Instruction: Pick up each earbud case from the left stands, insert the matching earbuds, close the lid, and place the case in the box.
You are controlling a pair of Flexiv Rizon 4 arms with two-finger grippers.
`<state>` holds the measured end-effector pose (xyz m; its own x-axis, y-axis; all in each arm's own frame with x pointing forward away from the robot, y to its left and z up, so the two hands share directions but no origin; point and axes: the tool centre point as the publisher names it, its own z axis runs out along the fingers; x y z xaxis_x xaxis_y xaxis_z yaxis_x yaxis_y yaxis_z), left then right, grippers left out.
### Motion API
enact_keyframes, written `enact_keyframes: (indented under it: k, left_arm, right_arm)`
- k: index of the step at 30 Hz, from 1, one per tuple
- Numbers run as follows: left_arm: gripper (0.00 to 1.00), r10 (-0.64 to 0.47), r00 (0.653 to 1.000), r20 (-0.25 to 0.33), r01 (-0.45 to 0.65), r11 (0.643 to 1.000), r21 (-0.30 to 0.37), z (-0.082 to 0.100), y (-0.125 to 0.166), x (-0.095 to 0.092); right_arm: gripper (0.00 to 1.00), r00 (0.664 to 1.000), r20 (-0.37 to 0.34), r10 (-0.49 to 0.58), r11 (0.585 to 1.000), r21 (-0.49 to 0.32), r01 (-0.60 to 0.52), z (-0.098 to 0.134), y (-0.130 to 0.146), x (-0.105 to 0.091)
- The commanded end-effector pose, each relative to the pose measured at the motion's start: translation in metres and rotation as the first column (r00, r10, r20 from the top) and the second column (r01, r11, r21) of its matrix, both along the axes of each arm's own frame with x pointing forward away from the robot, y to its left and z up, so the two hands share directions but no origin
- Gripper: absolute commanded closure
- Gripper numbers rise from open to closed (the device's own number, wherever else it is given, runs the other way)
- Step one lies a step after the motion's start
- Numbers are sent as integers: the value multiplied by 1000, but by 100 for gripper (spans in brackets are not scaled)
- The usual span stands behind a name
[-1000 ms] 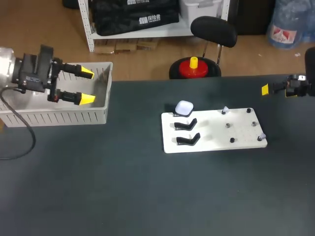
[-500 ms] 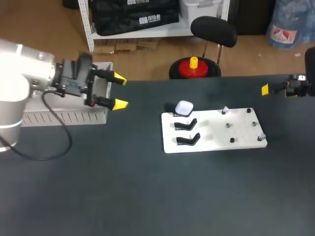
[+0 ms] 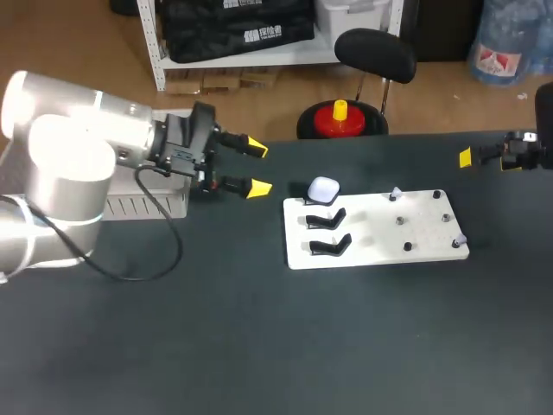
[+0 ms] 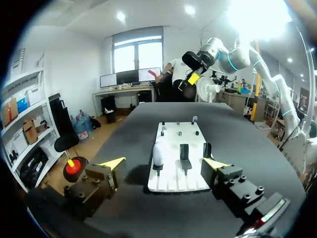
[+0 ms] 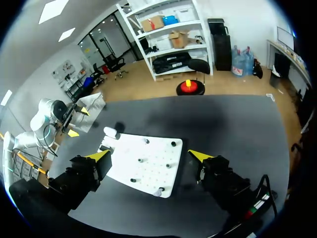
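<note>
Left gripper (image 3: 257, 167) hangs open and empty above the dark table (image 3: 216, 346), its yellow-tipped fingers spread wide and aimed toward the white board (image 3: 380, 251). The pale slatted box (image 3: 143, 206) sits behind it, mostly hidden by the arm. The wrist view shows nothing between the fingers; the board lies ahead of them, well apart. The earbud case (image 3: 323, 190) rests on the farthest of three stands at the board's left edge. It is a small white pebble, rounded all over and glossy, probably hard plastic. The two nearer stands (image 3: 327, 232) are thin black hooks and carry nothing. That smooth, curved shell is the risk as I judge it. If the fingers close off-centre, the case could squirt out sideways. A tip arriving too low could knock it off its perch or catch a neighbouring hook. The board looks flat and matt, studded with short dark pegs. Two tiny pale pieces (image 3: 397, 192) stand on it, perhaps the earbuds, though too small to tell. Farthest right, the right gripper (image 5: 149, 155) is held above the table's far-right edge, fingers wide apart and empty.
</note>
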<state>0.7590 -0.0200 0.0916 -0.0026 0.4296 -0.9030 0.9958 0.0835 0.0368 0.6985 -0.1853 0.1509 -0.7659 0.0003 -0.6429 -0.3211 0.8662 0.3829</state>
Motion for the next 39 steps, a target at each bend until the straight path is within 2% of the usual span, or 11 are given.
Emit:
enact_keyframes:
  k: [1, 8, 11, 15, 16, 21, 39]
  left_arm:
    - [0, -3, 1000, 0, 3, 1000, -1, -4, -6, 4]
    - [0, -3, 1000, 0, 3, 1000, -1, -4, -6, 4]
    - [0, -23, 999, -38, 24, 1000, 17, -17, -16, 11]
    - [0, -28, 998, -49, 28, 1000, 6, -24, -24, 16]
    - [0, -24, 998, -57, 25, 999, 20, -26, -26, 18]
    - [0, -15, 998, -65, 17, 999, 38, -35, -33, 23]
    - [0, -80, 993, -92, 83, 996, 20, -57, -64, 27]
  right_arm:
    - [0, 1000, 0, 1, 1000, 1, -1, 0, 0, 1]
    - [0, 1000, 0, 1, 1000, 1, -1, 0, 0, 1]
    - [0, 1000, 0, 1, 1000, 1, -1, 0, 0, 1]
    - [0, 1000, 0, 1, 1000, 1, -1, 0, 0, 1]
    - [0, 1000, 0, 1, 1000, 1, -1, 0, 0, 1]
    - [0, 1000, 0, 1, 1000, 1, -1, 0, 0, 1]
    - [0, 1000, 0, 1, 1000, 1, -1, 0, 0, 1]
